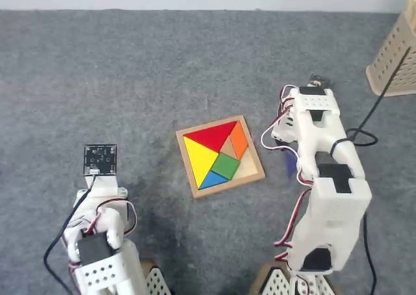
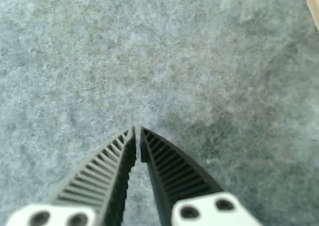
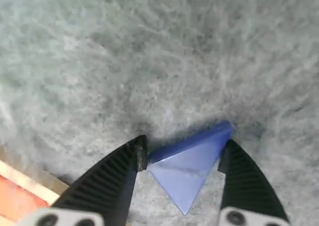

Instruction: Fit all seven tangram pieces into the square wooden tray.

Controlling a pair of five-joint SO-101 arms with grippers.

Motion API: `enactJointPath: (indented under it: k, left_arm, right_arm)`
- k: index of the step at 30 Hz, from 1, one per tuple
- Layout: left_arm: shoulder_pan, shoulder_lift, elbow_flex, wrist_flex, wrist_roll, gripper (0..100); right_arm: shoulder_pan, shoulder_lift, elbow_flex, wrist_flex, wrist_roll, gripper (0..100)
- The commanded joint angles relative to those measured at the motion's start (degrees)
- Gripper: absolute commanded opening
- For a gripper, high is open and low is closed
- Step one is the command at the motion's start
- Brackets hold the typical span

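Observation:
The square wooden tray [image 1: 188,168] lies mid-table, turned a little. In it sit a red triangle [image 1: 213,136], a yellow triangle [image 1: 199,157], an orange piece [image 1: 239,141], a green square [image 1: 226,166] and a small blue triangle [image 1: 212,179]. Bare wood shows between some of them. To the tray's right, a dark blue triangle [image 3: 189,169] is tilted on the carpet, with my right gripper [image 3: 183,154] shut on it, one fingertip at each end. The same triangle [image 1: 289,164] peeks out beside the right arm. My left gripper [image 2: 137,132] is shut over bare carpet, well left of the tray.
Grey carpet covers the whole table. A perforated wooden stand [image 1: 396,54] with a black cable across it occupies the far right corner. The tray's edge [image 3: 22,186] lies close beside the right gripper. Both arm bases stand at the near edge.

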Motion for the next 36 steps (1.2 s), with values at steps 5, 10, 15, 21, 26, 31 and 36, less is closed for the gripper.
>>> enactJointPath:
  k: [5, 10, 15, 21, 26, 31, 36]
  left_arm:
    - [-0.2, -0.8, -0.4, 0.4, -0.3, 1]
    - [-0.2, -0.8, -0.4, 0.4, -0.3, 1]
    - [-0.2, -0.8, -0.4, 0.4, -0.3, 1]
    - [-0.2, -0.8, -0.4, 0.4, -0.3, 1]
    - [-0.2, -0.8, -0.4, 0.4, -0.3, 1]
    - [-0.2, -0.8, -0.4, 0.4, -0.3, 1]
    - [-0.2, -0.8, -0.4, 0.4, -0.3, 1]
  right_arm:
    - [-0.6, 0.0, 1.2, 0.6, 2.2, 18.7]
    - [-0.8, -0.2, 1.5, 3.1, 5.5, 18.7]
    - [-0.7, -0.2, -0.5, 3.4, 13.5, 18.6]
    - [-1.2, -0.4, -4.1, 7.7, 29.4, 18.8]
    - [-1.2, -3.6, -4.7, 7.5, 31.3, 18.8]
    - [-1.9, -15.9, 2.6, 4.6, 31.6, 18.8]
    - [-6.4, -24.0, 13.3, -2.0, 31.6, 19.1]
